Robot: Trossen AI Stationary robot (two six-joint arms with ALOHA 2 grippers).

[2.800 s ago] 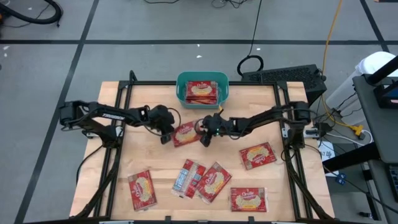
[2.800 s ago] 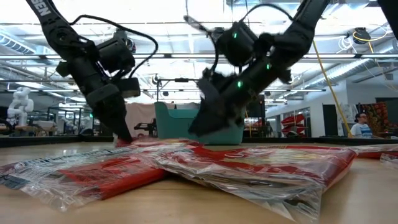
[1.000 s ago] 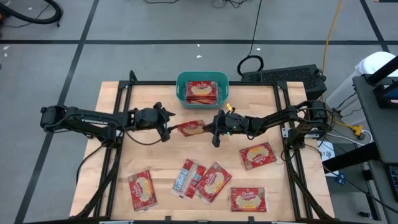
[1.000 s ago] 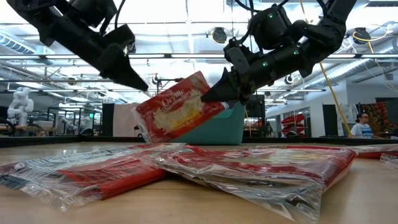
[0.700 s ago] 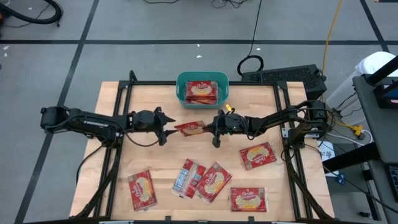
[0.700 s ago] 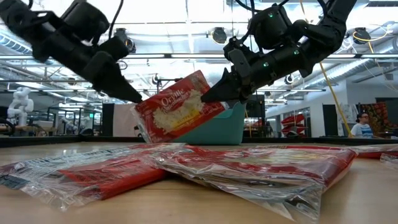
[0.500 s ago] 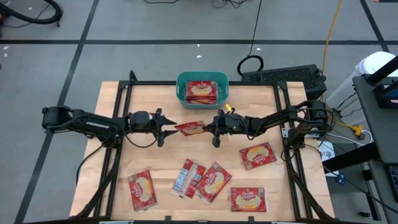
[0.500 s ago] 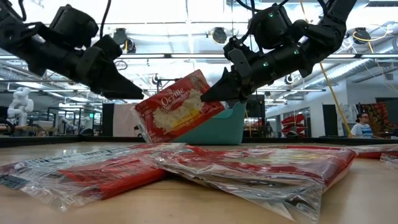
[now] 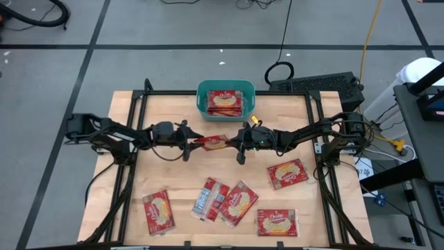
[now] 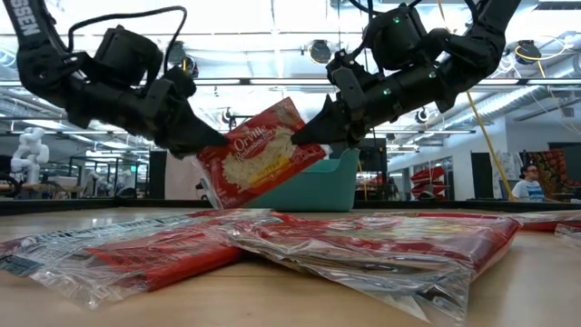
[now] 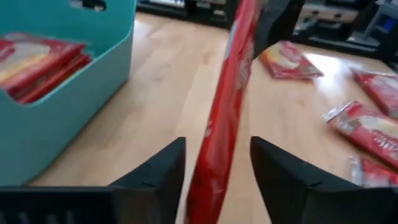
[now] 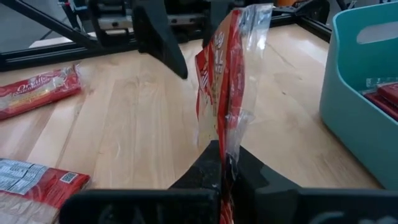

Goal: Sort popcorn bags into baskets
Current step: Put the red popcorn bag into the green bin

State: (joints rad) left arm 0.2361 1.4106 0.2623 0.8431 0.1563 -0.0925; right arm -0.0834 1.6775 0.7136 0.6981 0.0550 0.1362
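Note:
One red popcorn bag (image 9: pixel 211 142) hangs on edge above the table's middle, in front of the teal basket (image 9: pixel 202 97), which has red bags (image 9: pixel 225 103) lying in it. My right gripper (image 12: pixel 227 155) is shut on the bag's right end. My left gripper (image 11: pixel 217 149) is open, with one finger (image 11: pixel 165 171) on each side of the bag's left end (image 11: pixel 221 143). In the low view the bag (image 10: pixel 259 159) tilts, its left end lower, between the left gripper (image 10: pixel 216 143) and the right gripper (image 10: pixel 309 134). My right gripper pinches the bag's clear sealed edge (image 12: pixel 226 138) at its right end between its two fingers. The fingers come nearly level from the table's right side. The bag stands on edge beyond them, lifted clear of the table. My left gripper's fingers flank the left end; whether they touch it, I cannot tell.
Several loose bags lie on the table's near half: one at the left (image 9: pixel 158 212), a heap in the middle (image 9: pixel 225 201), two at the right (image 9: pixel 287 173), (image 9: pixel 277 222). Black frame rails (image 9: pixel 132 173) run along both sides. A person (image 10: pixel 529 182) sits far off in the room.
My left gripper has risen and tipped toward level, so that its fingers now stand around the bag's left end. My right gripper has closed on the bag and lifted it off the table.

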